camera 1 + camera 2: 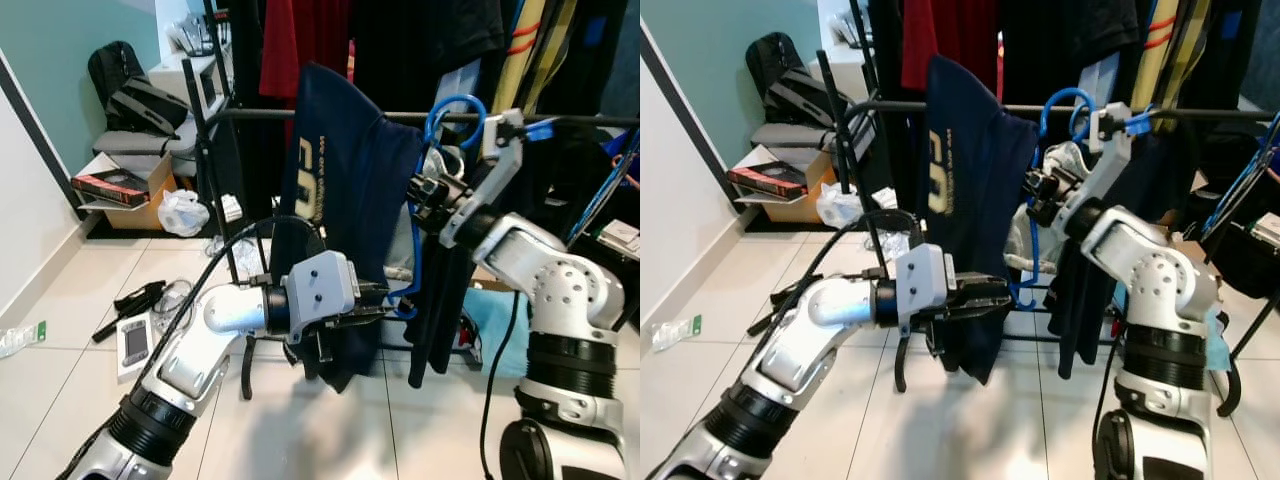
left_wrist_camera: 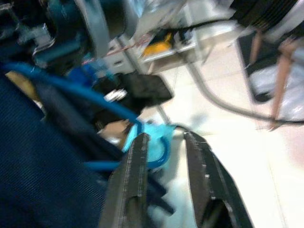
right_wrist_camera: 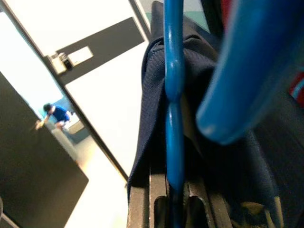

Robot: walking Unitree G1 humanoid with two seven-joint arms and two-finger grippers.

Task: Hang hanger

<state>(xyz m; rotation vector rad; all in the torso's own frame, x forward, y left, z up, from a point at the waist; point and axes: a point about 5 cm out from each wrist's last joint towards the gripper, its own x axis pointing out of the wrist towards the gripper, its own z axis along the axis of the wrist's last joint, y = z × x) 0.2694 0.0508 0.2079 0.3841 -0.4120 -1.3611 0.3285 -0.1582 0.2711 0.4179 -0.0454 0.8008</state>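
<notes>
Both eye views look forward and down from head height, sharing the clothes rail (image 1: 300, 114) across the upper frame. Each wrist view looks close-up along its own fingers.

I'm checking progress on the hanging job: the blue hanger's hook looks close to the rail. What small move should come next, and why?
Probably the right gripper, shut on the blue hanger, should lift slightly and carry the hook over the black rail, then lower it. The hook sits at rail height, seemingly not yet over it, while the left gripper is open near the hanger's lower corner beside the navy shirt.
</notes>
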